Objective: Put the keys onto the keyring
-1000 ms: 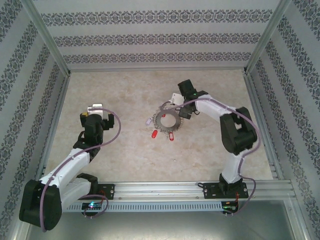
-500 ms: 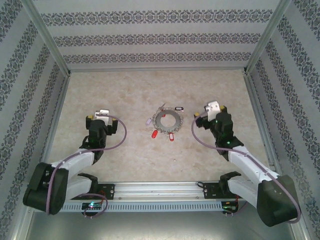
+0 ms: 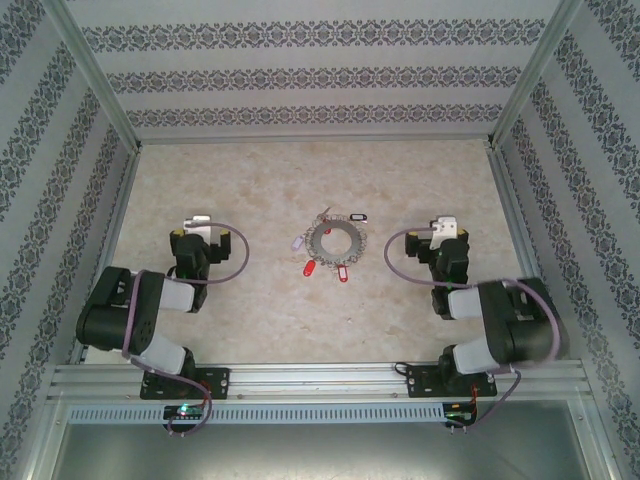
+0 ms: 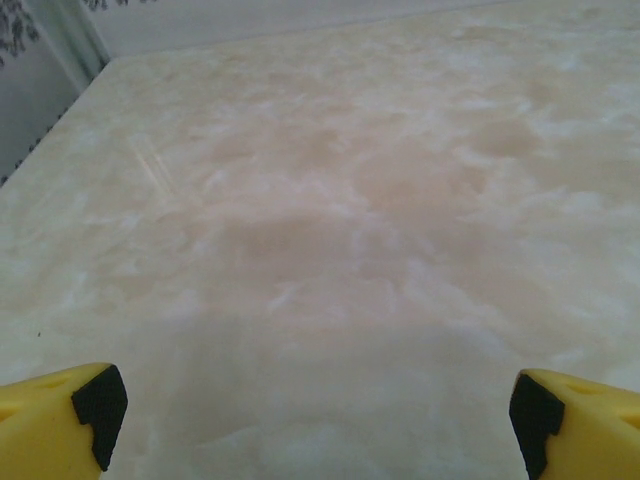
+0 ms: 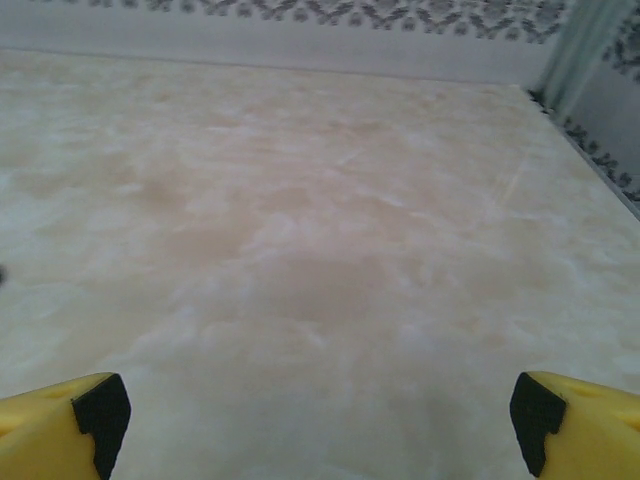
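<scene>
Open table (image 3: 260,180) around central keyring (image 3: 320,242)

Keyring (image 3: 335,242) ringed by keys (image 3: 309,268)
Grey, doughnut-shaped, flat, midway between left gripper (image 3: 200,225) and right gripper (image 3: 447,230), well apart from both; tiny red, white and black tags clustered round its rim.

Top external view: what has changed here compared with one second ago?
The right arm drew back from over the keyring, rightward and toward its base, and folded up. The left arm lowered its gripper. Nothing was taken or let go. The keyring, the keys around it and the open jaws stayed as they were.
</scene>
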Motion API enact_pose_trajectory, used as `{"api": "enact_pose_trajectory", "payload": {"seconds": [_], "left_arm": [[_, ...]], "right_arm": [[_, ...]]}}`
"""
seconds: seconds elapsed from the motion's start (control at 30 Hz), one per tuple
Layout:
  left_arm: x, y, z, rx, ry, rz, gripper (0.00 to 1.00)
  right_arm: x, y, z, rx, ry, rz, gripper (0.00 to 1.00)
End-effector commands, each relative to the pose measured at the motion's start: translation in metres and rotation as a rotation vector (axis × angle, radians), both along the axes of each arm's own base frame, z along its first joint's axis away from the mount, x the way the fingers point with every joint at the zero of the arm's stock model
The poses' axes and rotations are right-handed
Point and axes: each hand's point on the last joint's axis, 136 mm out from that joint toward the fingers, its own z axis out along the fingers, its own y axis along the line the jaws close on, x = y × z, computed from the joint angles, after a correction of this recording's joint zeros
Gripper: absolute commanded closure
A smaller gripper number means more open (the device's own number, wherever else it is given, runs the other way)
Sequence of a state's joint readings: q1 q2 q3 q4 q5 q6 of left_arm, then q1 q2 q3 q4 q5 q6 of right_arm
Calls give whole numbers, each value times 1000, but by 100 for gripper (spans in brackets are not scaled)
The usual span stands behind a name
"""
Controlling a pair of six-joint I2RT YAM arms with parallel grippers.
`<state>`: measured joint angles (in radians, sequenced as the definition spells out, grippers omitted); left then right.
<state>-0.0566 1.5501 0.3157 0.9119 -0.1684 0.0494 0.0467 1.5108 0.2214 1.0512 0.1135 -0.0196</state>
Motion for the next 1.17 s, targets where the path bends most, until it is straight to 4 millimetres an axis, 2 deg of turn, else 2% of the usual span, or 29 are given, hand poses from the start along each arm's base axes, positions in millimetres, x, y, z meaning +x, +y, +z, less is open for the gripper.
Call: {"api": "enact_pose_trajectory", "payload": {"seconds": [0.0, 0.07, 0.13, 0.2, 0.23, 0.7, 0.73, 1.13], "left_arm": [[22, -13, 15, -78, -35, -76, 1], [21, -1, 13, -95, -16, -14, 1], [21, 0, 13, -98, -21, -14, 1], [22, 0, 13, -98, -25, -14, 1], [21, 0, 13, -98, -20, -14, 1], [22, 0, 14, -98, -24, -15, 1], [22, 0, 14, -99, -25, -15, 1], [22, 0, 14, -98, -26, -13, 1]], "right_arm": [[15, 0, 26, 57, -99, -6, 2], [23, -6, 26, 63, -68, -40, 2], [28, -7, 23, 62, -55, -48, 2], [24, -15, 17, 65, -14, -98, 2], [26, -15, 22, 65, -35, -98, 2], [26, 0, 17, 25, -12, -30, 2], [33, 2, 27, 28, -37, -26, 2], [32, 2, 27, 26, -40, -20, 2]]}}
